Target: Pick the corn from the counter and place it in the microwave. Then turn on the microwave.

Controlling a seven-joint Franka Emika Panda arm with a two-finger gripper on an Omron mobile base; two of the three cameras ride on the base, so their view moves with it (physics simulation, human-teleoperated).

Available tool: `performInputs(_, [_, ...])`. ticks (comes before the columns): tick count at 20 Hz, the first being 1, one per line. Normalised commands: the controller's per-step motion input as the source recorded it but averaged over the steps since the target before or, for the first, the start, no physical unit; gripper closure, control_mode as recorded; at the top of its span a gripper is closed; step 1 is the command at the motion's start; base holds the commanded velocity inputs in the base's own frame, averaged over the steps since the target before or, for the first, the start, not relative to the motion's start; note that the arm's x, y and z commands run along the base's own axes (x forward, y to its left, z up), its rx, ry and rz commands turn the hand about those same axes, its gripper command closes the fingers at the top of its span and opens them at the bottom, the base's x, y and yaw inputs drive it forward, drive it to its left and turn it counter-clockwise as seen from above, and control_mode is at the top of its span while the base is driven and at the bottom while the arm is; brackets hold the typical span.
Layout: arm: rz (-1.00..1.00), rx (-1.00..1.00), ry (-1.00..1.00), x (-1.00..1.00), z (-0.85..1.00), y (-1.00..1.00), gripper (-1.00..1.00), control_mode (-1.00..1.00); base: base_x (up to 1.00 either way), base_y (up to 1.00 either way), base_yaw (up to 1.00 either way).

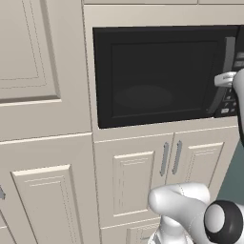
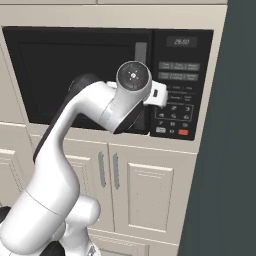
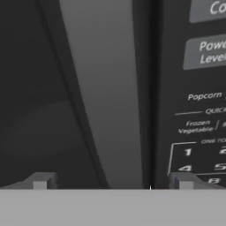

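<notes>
Two fingers stand spread wide, grasping nothing, straddling the microwave's long grey handle at the door's right edge, beside the keypad. I can't find the corn from here, and the door looks closed. I judge the handle rigid and smooth, so I'd clamp it mid-length and pull steadily to avoid slipping.

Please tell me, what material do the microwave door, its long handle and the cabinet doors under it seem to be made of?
The microwave door looks like dark, glossy glass: a faint round plate shows through it. Its handle seems brushed grey metal or metallic plastic, with a soft sheen. The cabinet doors look like cream painted wood, matte, with raised panels; their small pulls appear grey metal.
</notes>
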Motion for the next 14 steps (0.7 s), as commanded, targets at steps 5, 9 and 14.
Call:
performInputs(5, [0.00,0.00,0.00,0.08,0.00,-0.06,-1.00,-1.00,0.00,0.00,0.00])
performInputs(9, [0.00,0.00,0.00,0.10,0.00,0.00,-1.00,-1.00,0.00,0.00,0.00])
performInputs(14, [0.00,0.00,0.00,0.12,0.00,0.00,-1.00,-1.00,0.00,0.00,0.00])
